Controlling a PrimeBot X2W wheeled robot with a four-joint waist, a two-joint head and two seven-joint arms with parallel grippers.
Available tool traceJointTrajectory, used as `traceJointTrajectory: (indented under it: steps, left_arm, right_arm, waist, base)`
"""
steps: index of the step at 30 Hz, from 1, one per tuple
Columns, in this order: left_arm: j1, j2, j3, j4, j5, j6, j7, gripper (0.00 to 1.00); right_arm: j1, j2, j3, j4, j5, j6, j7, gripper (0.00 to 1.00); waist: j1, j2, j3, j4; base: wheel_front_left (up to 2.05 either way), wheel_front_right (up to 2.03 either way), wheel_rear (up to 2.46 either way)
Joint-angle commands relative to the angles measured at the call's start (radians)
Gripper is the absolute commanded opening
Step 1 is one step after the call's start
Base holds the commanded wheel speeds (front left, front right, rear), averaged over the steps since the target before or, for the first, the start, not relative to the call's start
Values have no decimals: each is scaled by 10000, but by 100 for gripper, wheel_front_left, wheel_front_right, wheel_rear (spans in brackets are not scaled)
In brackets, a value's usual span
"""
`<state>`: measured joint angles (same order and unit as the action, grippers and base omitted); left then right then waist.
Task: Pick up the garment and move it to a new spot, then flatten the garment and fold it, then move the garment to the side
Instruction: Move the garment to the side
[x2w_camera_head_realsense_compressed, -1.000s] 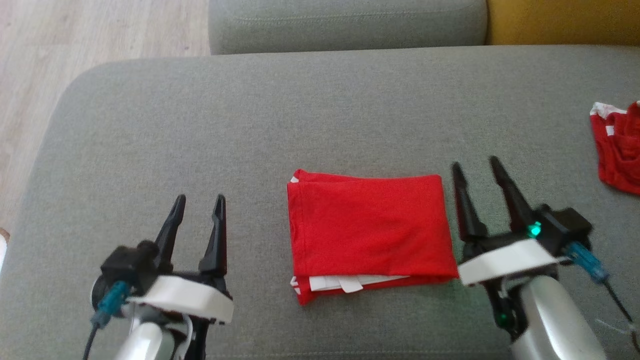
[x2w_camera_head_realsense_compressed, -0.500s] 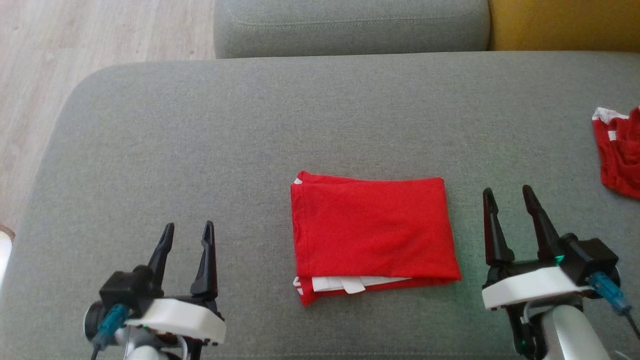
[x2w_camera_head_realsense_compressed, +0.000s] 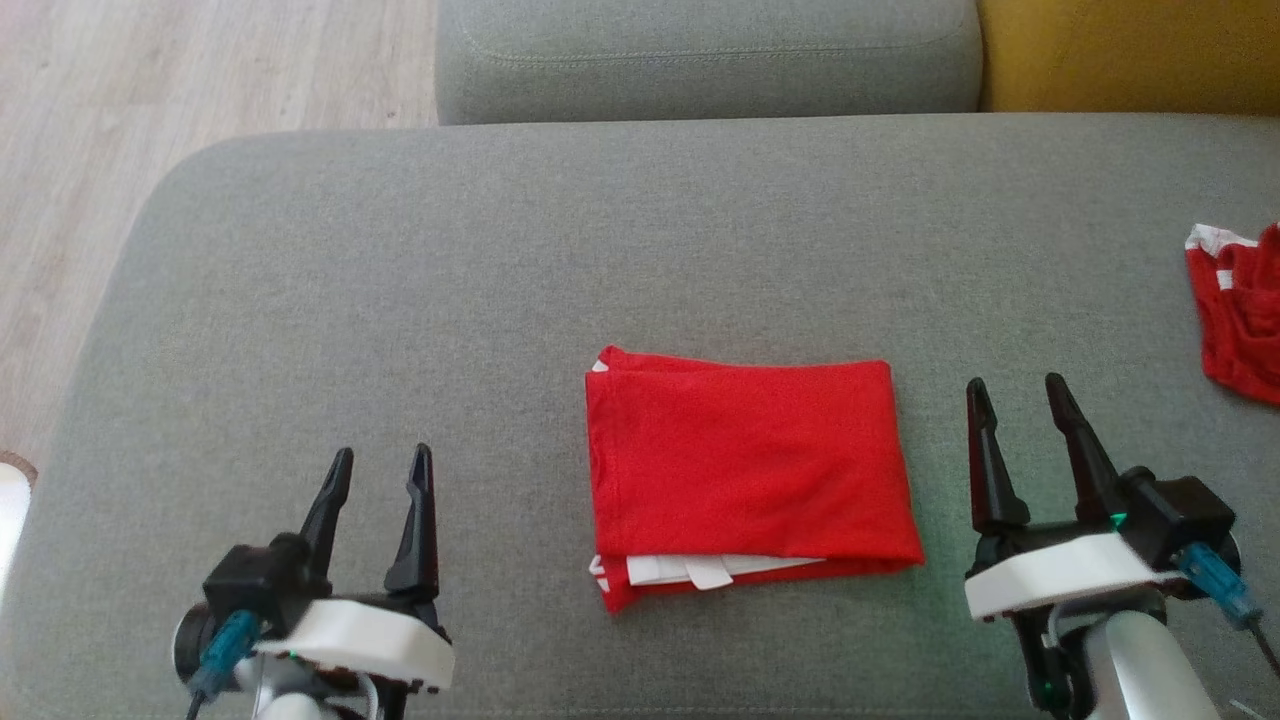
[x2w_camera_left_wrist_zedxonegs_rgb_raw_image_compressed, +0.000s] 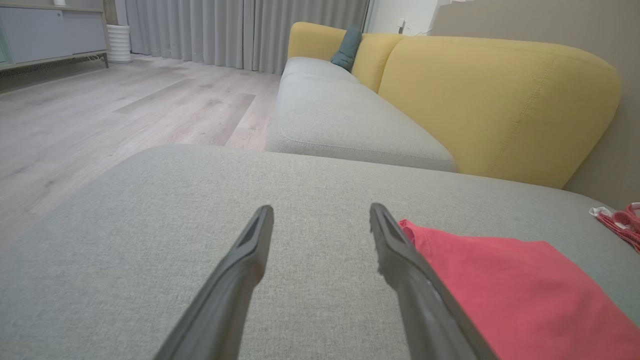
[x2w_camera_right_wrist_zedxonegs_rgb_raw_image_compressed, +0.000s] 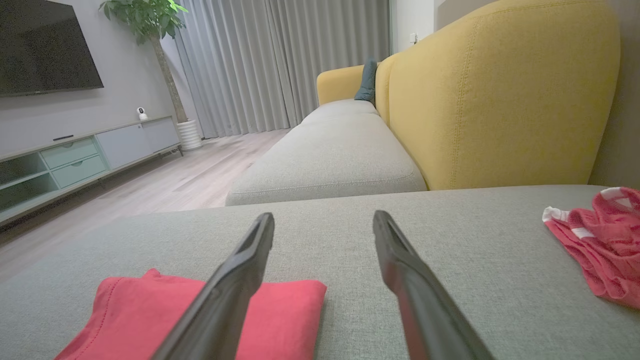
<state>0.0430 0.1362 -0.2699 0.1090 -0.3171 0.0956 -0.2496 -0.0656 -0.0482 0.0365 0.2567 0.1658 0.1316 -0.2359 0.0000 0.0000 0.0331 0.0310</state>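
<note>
Folded garment (x2w_camera_head_realsense_compressed: 745, 465) on grey cushion (x2w_camera_head_realsense_compressed: 400, 300); left hand (x2w_camera_head_realsense_compressed: 383, 452) and right hand (x2w_camera_head_realsense_compressed: 1015, 381) spread, empty; wood floor (x2w_camera_head_realsense_compressed: 200, 70) beyond.

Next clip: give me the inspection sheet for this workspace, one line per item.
Surface: grey cushion, smooth.
Job's things: red garment, folded into a rectangle, flat between the pincers, untouched.
Clutter: crumpled red cloth, far right on the cushion.
Pincers: left pincer and right pincer open, empty, either side of the garment.
Cables: left cable, right cable, blue plugs at the wrists.
Surroundings: wood floor, yellow backrest.
</note>
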Motion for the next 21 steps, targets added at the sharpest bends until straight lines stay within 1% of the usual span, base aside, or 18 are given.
traceJointTrajectory:
  steps: [1, 13, 21]
  left_arm:
    - [-179, -32, 467, -227, 99, -50, -122, 100]
    - [-99, -193, 692, -113, 278, -255, -122, 100]
    - [-90, -274, 804, -112, 383, -353, -122, 100]
  right_arm:
    - [-115, -20, 274, -300, -75, -9, 30, 100]
    - [-25, -20, 263, -240, -83, -9, 114, 100]
    - [-110, -20, 143, -251, -223, -9, 572, 100]
  waist:
    - [0, 0, -17, -2]
    - [0, 0, -127, 10]
    - [0, 0, -85, 63]
  base:
    - [0, 0, 0]
    - [0, 0, 0]
    - [0, 0, 0]
